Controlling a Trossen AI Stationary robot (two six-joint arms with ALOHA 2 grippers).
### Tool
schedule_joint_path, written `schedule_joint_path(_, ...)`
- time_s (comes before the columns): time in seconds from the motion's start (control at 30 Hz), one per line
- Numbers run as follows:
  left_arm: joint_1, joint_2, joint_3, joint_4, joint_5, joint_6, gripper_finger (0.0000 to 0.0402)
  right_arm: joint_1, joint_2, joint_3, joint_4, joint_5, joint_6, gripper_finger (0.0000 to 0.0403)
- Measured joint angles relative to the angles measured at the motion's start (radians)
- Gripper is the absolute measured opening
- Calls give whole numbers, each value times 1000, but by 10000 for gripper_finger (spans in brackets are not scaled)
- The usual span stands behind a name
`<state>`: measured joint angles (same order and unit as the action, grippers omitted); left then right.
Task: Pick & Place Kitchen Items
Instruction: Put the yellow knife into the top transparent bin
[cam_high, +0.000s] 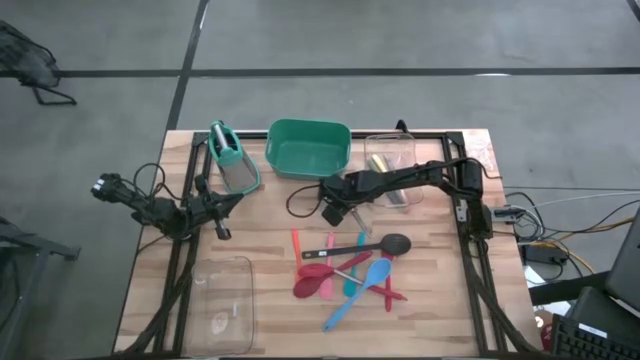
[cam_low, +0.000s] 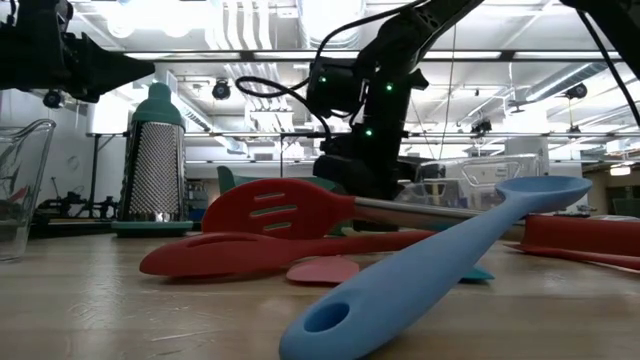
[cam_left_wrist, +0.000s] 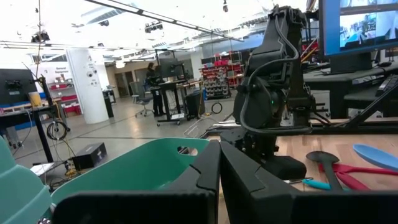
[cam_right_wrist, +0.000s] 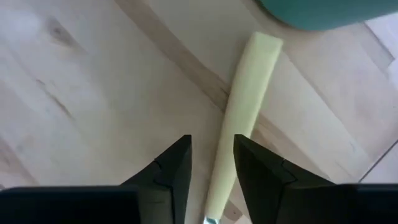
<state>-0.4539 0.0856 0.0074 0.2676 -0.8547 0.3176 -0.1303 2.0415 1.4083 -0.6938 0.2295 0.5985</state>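
A: Item, yellow-handled utensil (cam_right_wrist: 239, 118): where?
B: Flat on the tabletop (cam_right_wrist: 74, 93), just beside the green tub (cam_right_wrist: 323, 12); long axis runs straight out from the right tool (cam_right_wrist: 211, 165).
A: Tool state?
B: Fingers apart, straddling the handle's near end; contact probably not made yet. Left tool (cam_left_wrist: 219, 180), pressed together, waits farther from the tub.

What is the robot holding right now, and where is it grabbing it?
Nothing is gripped yet. The right gripper has its fingers on either side of a yellow-handled tool, around its handle, with gaps showing. The left gripper is shut and holds nothing.
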Motion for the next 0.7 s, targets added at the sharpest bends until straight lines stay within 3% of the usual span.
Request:
schedule_joint_path(0.43,0,0,0,0,0,0,12,20,-3,109,-92,71,-104,18)
schedule_joint_path(0.7,0,0,0,0,0,0,12,10,48,105,-115,156,-153,9)
